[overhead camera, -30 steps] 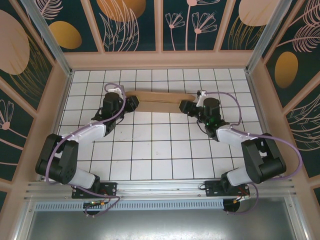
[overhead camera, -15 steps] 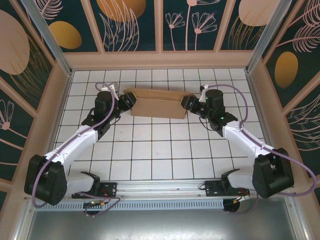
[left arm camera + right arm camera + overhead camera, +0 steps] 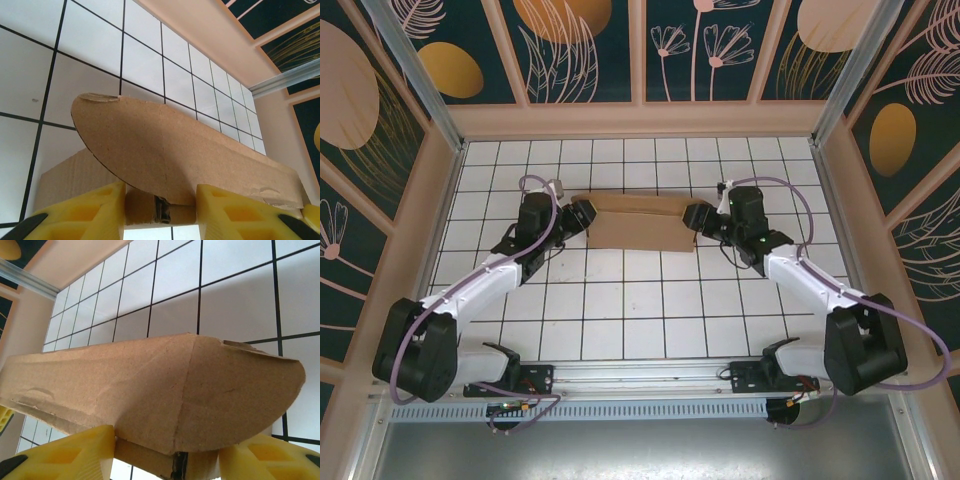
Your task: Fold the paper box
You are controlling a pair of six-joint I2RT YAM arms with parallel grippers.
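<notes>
The paper box (image 3: 640, 225) is a brown cardboard piece stretched between my two grippers at the far middle of the tiled table. My left gripper (image 3: 582, 215) is shut on its left end and my right gripper (image 3: 695, 217) on its right end. In the left wrist view a rounded flap (image 3: 150, 145) rises over the yellow fingers (image 3: 80, 215), and a folded cardboard edge fills the gap of the left gripper (image 3: 160, 210). In the right wrist view a creased rounded flap (image 3: 200, 390) overhangs the right gripper (image 3: 167, 460), with cardboard wedged between its fingers (image 3: 65, 455).
The white tiled table (image 3: 640, 310) is walled by a peach rim (image 3: 640, 120) at the back and on both sides. Both arm bases sit at the near edge by a metal rail (image 3: 640, 385).
Both arms have swung their elbows outward and back toward the near edge since a second ago. The box, first a thin flat strip, was tipped up to show its broad face and now is slightly closer to the arm bases, still held at both ends.
</notes>
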